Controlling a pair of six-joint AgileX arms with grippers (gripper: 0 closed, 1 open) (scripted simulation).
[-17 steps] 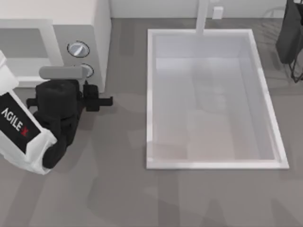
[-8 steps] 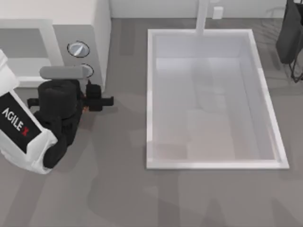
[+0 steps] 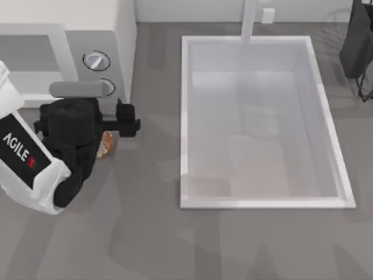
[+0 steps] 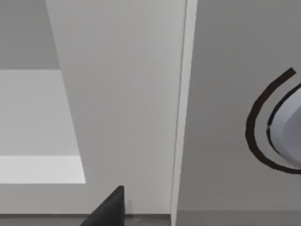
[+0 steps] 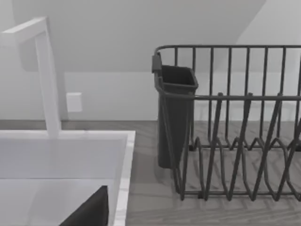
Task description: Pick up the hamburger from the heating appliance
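Since a sec ago my left gripper (image 3: 111,137) has opened a bit, and the burger (image 3: 105,144) now peeks out from under it — before, barely a sliver of orange showed. Burger is on the left of the table, just in front of the microwave's dial panel, outside the cavity (image 3: 26,53), tucked under the black wrist so most of it is hidden. Can't tell whether my left jaws, now wider open, are still touching the bun; the arm body covers them from above. Whether the bun is touching the tabletop (image 3: 175,245) or is off it I can't tell either. Upper dial (image 3: 96,60) is in plain sight, lower dial (image 3: 106,87) partly behind a grey bar. Left wrist cam sits v. close to the microwave front: off-white panel (image 4: 122,108), a vertical seam, the cavity's paler interior to one side, and the edge of one silver-blue dial (image 4: 287,129) ringed in dark. Right arm is out of the top view; its jaws I can't judge. Its wrist cam looks at a dark wire dish rack (image 5: 235,141) with a dark cup (image 5: 174,117) on the near end, the white faucet (image 5: 47,75), and the sink rim (image 5: 122,160). Sink (image 3: 186,116) sits mid-table — well apart from the burger.
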